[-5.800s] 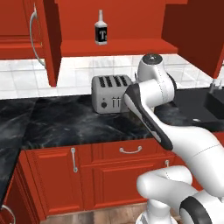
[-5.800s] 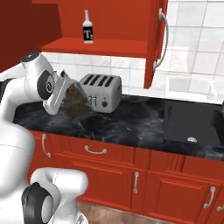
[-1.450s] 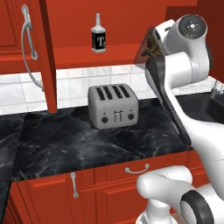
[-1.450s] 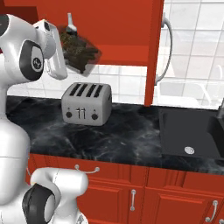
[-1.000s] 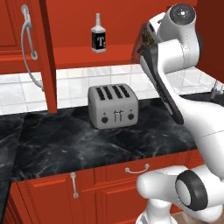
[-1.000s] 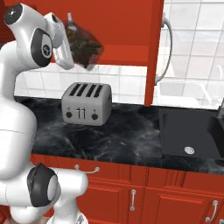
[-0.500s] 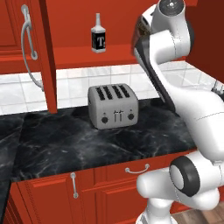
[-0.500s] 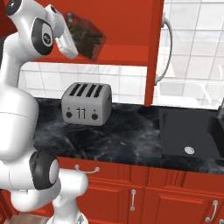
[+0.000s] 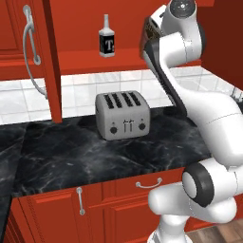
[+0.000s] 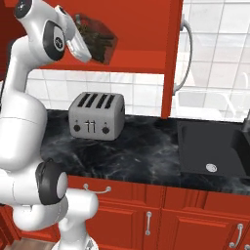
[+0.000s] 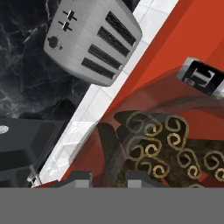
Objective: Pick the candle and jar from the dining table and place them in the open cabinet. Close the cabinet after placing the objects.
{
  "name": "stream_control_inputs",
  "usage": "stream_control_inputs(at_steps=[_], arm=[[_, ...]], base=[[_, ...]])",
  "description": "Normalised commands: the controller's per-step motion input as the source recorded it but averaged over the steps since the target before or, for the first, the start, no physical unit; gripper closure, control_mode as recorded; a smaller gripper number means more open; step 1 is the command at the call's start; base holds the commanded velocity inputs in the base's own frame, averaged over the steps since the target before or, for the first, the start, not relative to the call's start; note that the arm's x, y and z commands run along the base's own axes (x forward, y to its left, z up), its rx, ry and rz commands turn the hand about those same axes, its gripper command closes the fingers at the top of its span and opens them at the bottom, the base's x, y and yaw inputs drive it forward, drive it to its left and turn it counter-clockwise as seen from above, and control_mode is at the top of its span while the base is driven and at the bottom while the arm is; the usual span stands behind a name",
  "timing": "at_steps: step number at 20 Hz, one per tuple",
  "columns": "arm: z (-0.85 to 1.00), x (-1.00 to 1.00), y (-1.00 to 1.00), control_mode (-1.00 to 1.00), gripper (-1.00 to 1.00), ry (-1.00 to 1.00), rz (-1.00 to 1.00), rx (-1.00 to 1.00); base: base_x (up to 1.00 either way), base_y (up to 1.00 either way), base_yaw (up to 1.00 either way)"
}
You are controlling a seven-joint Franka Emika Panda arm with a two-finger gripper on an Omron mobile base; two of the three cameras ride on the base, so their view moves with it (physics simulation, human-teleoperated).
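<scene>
A single white letter "T" stands on the black label of the clear bottle (image 9: 107,42) on the cabinet shelf (image 9: 123,59) — at about eleven o'clock from the toaster (image 9: 123,114) in the left base view. In the hand view the same label (image 11: 202,77) shows at two o'clock, turned on its side — nothing else is legible.

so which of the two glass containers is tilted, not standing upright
The jar with the dark olive-brown contents, held tilted in the gripper in front of the cabinet shelf. The slim black-labelled bottle stands upright on that shelf.
</scene>
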Motion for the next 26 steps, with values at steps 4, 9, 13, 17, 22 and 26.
stream_control_inputs(at_steps=[4, 9, 13, 17, 22, 26], arm=[[0.0, 0.05, -0.1, -1.0, 1.0, -0.02, 0.05, -0.01], [0.0, 0.0, -0.11, -1.0, 1.0, 0.0, 0.02, 0.0], [0.0, 0.0, -0.08, -1.0, 1.0, 0.05, 0.0, 0.0], [0.0, 0.01, -0.08, -1.0, 1.0, 0.09, 0.0, 0.0], [0.0, 0.19, -0.08, -1.0, 1.0, 0.11, 0.01, 0.0], [0.0, 0.25, -0.06, -1.0, 1.0, 0.01, 0.02, 0.0]], base=[[0.0, 0.0, 0.0], [0.0, 0.0, 0.0], [0.0, 0.0, 0.0], [0.0, 0.0, 0.0], [0.0, 0.0, 0.0], [0.0, 0.0, 0.0]])
